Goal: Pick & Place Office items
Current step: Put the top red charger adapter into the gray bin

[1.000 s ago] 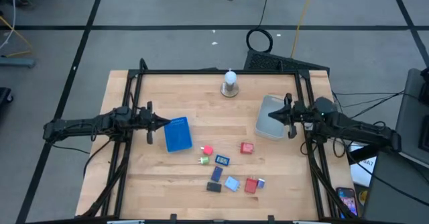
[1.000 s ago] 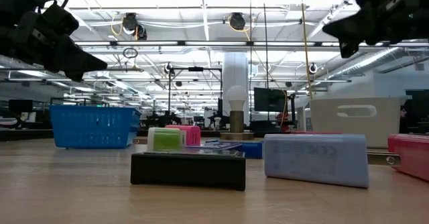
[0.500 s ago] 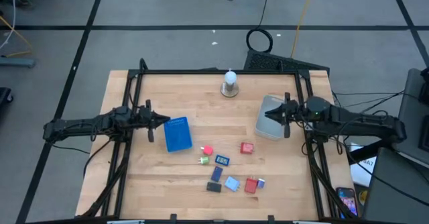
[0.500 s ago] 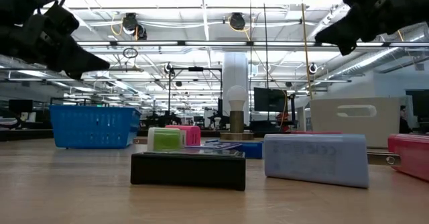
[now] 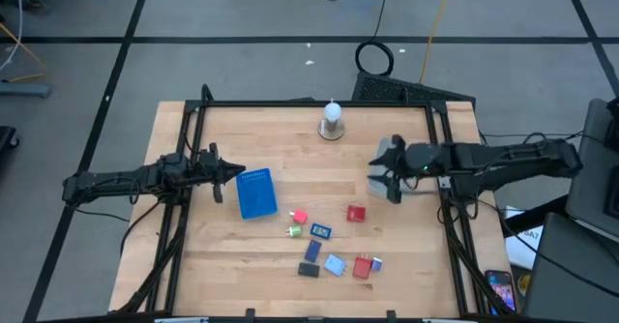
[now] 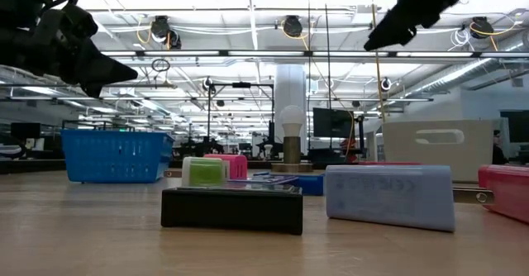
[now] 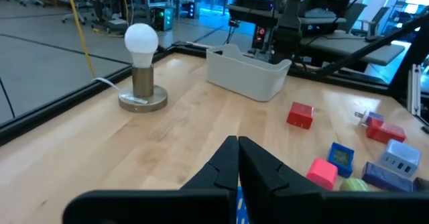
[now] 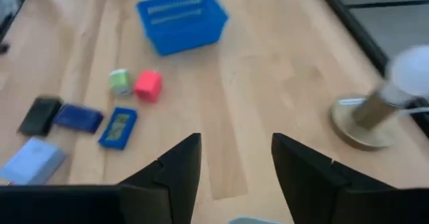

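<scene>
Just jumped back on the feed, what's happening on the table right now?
Nothing is picked up yet. The right gripper is open and reaching in over the grey bin on the table's right side. The left gripper is shut and empty, by the blue basket. The small office items all lie loose on the wood in front, and the bulb on its round base stands at the back.
</scene>
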